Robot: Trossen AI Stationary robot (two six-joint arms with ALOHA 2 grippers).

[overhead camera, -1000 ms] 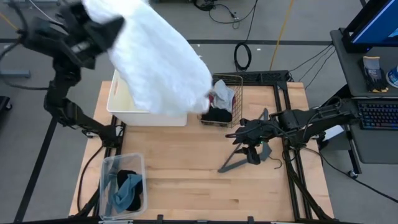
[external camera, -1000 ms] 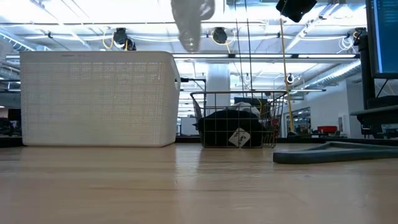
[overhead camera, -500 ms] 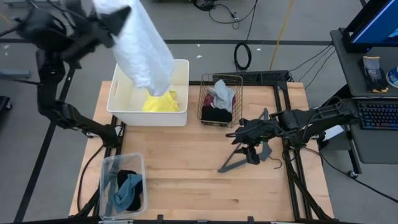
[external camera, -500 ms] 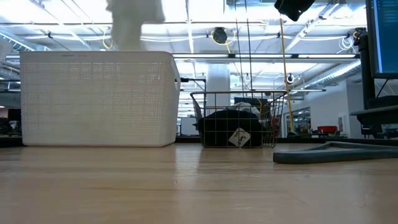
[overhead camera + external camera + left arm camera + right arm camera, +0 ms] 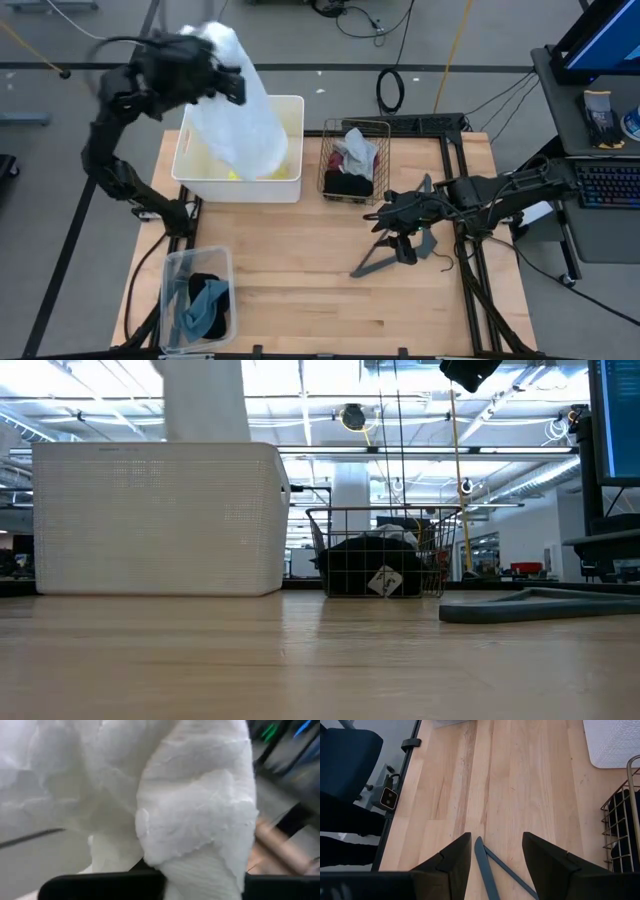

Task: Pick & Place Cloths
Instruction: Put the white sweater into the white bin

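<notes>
We hold the white lacy cloth (image 5: 240, 120) in the clamped left pincer (image 5: 200, 75); it hangs lengthwise straight down into the white bin (image 5: 190, 165). The right pincer (image 5: 492, 852) waits part-open, empty, above the worktop (image 5: 290, 260).

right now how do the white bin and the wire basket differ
The white bin is larger, with solid perforated walls; the wire basket is smaller, open dark mesh. A big white cloth, held by the left claw, hangs into the bin; the basket holds a dark and grey pile untouched. Both sit at the table's far edge, side by side.
</notes>
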